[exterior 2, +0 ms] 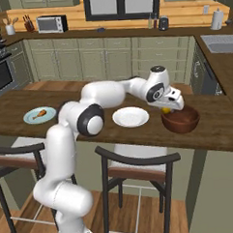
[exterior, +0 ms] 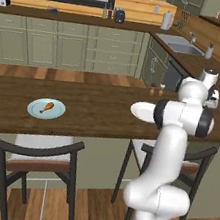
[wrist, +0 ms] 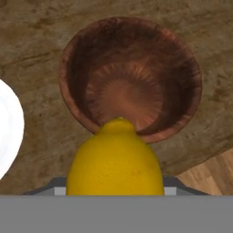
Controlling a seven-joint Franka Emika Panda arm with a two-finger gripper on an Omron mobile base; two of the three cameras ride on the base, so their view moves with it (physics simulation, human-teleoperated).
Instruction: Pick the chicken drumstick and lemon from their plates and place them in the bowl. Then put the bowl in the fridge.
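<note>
A dark wooden table runs across the kitchen. Furthest left of the bowl, a light blue plate carries the chicken drumstick. Nearer the bowl, just to its left, sits a bare white plate. The reddish-brown bowl stands on the table with nothing inside. Directly above its near rim, the pincer is clamped on the yellow lemon.

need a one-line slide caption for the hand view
Pincer holding the yellow oval lemon above the near rim of the empty reddish-brown wooden bowl on the wooden counter.
</note>
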